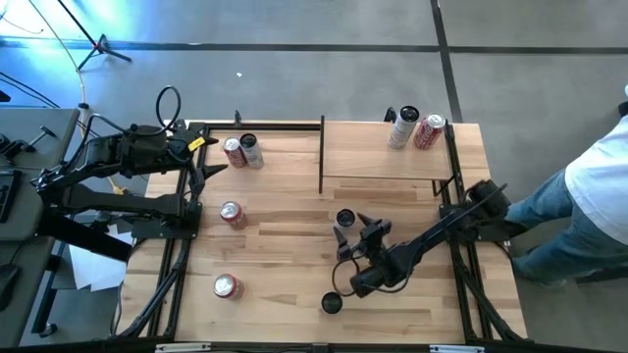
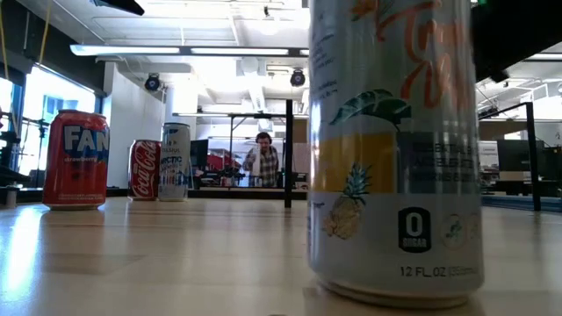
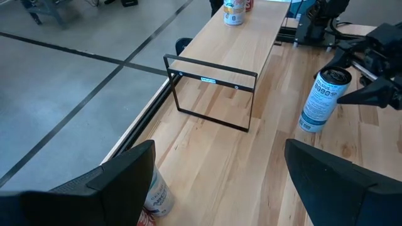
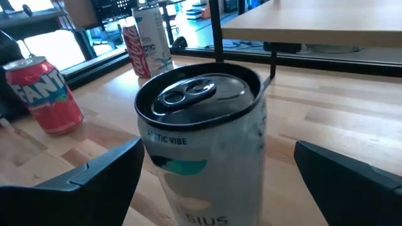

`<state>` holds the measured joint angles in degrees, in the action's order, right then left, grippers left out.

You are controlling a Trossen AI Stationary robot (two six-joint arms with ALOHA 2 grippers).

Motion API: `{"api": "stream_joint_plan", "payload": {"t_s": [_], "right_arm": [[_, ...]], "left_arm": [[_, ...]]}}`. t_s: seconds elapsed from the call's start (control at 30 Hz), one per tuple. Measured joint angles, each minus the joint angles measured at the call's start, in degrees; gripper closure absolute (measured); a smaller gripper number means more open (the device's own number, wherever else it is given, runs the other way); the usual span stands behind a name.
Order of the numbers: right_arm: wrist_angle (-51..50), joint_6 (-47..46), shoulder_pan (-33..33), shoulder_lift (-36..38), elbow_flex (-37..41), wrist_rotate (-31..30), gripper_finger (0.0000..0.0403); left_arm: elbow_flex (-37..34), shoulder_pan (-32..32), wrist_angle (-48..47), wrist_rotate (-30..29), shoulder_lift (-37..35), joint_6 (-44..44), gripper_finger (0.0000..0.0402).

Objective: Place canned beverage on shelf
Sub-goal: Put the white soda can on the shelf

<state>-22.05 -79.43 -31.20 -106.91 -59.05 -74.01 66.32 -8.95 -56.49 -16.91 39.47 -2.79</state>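
Right end effector (image 1: 355, 231) at lower centre, fingers wide around upright can (image 1: 345, 218), left end effector (image 1: 199, 167) spread wide at upper left, shelf (image 1: 385, 150) at upper right

You are looking past the left gripper (image 3: 217, 188), whose two dark fingers (image 3: 119, 179) are standing wide apart over bare tabletop (image 3: 226, 163), with part of a can (image 3: 154, 198) showing just beside one finger. Beyond them the shelf (image 3: 242, 37) is stretching away on its thin black frame, carrying a pale can (image 3: 233, 11) at its far end. A tall white-and-blue can (image 3: 321, 100) is standing upright on the table beside the shelf, and the right gripper (image 3: 370, 94) is reaching toward it, fingers open, not touching it.
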Motion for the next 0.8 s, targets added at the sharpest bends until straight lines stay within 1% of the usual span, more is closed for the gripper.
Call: {"api": "stream_joint_plan", "payload": {"t_s": [0.1,0.27,0.57,0.67,0.8], "right_arm": [[1.49,2.36,1.31,0.00,0.00,2.10,0.0004],[3.95,3.80,3.01,0.00,0.00,3.68,0.0004],[5.25,1.35,3.94,-0.02,0.00,3.92,0.0006],[5.28,0.60,3.94,-0.01,0.00,3.65,0.0019],[5.65,-0.06,3.94,-0.01,0.00,3.60,0.0052]], "left_arm": [[-0.01,0.00,-0.01,0.01,0.00,0.00,0.0067],[-0.02,-0.01,-0.02,0.00,0.00,0.00,0.0067],[0.00,0.00,-0.02,0.00,0.02,0.00,0.0067],[-0.01,-0.01,0.00,0.01,0.01,0.00,0.0067],[0.00,0.00,-0.01,0.00,0.02,0.00,0.0067]]}}
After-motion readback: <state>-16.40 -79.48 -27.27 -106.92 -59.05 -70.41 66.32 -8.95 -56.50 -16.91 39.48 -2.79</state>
